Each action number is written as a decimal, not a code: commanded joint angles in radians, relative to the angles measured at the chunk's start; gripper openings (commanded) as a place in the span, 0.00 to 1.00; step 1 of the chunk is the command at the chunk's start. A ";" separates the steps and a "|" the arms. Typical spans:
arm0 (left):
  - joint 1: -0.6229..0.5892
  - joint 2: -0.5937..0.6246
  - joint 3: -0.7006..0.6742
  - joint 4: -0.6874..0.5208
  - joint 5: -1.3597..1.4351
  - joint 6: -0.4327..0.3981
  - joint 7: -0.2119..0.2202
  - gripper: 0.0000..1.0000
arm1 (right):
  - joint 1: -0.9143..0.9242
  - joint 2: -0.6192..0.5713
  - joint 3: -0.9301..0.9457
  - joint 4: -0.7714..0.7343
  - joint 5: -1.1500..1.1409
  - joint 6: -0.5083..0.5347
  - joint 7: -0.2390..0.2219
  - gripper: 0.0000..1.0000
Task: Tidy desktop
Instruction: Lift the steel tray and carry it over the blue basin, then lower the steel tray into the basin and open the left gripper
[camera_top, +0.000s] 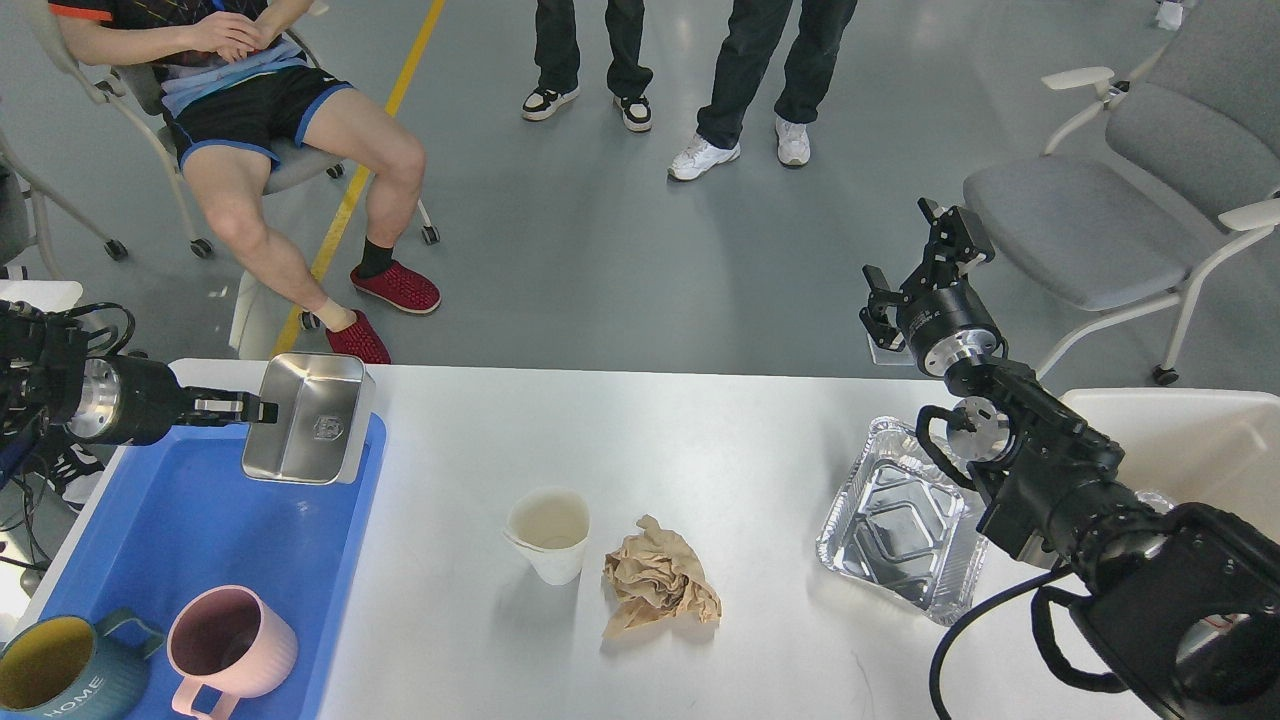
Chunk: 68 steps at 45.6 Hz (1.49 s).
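While our left gripper (262, 409) holds its jaws clamped on the steel pan's (308, 431) rim above the blue tray (200, 520), the table (640, 440) carries a paper cup (548, 534), crumpled paper (658, 588) and foil tray (895, 520); our right gripper (915, 262) hangs open, jaws apart.

Grey, glossy floor (600, 250), crossed by a yellow line (375, 140) running diagonally at upper left. A wheeled chair (290, 185) is occupied by a seated person (260, 110). Two standing people (690, 70) are seen at top centre. A grey padded armchair (1120, 210) with a white frame is placed at right.
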 joint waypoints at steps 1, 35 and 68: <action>0.056 -0.050 0.000 0.107 -0.053 0.004 0.000 0.02 | -0.001 -0.003 -0.008 -0.001 0.000 0.000 0.000 1.00; 0.205 -0.096 -0.001 0.254 -0.134 0.030 0.103 0.22 | -0.003 -0.004 -0.011 -0.003 0.000 0.000 0.000 1.00; 0.149 -0.101 -0.015 0.253 -0.425 0.077 0.100 0.89 | -0.003 -0.004 -0.012 -0.003 0.000 0.000 0.000 1.00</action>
